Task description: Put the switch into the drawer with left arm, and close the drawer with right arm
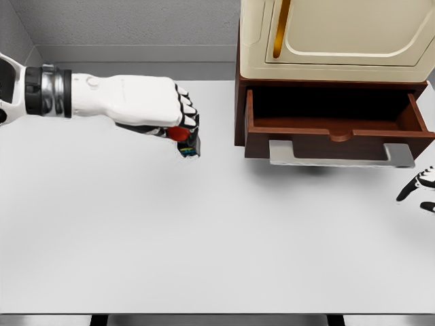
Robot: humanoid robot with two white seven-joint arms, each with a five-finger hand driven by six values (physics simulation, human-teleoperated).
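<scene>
Head view: left hand point(146, 102) reaches in from the left edge, arm roughly level, knuckles up, fingers point(187, 109) curled down and clamped on the switch point(188, 141). Switch is a small dark block with a red part showing at the fingertips, mostly hidden under the palm, only its lower right corner pokes out below the fingers. Can't tell if it touches the table point(204, 238) or is lifted; a faint shadow sits right under it.

Drawer point(338, 125) is to the right of the left hand, well apart, pulled out open, dark brown wood, inside looks dark. A flat grey handle point(340, 155) runs along its front edge. Above the drawer sits a cream cabinet point(336, 34) with a yellow-gold handle strip point(281, 27) on its door.

Right hand point(421, 187) shows only at the right edge, below and right of the drawer's front corner, near the grey handle but not touching it. Just a few fingers visible, spread loose, grasping nothing.

Switch is outside the drawer, held left of it over the white table.
</scene>
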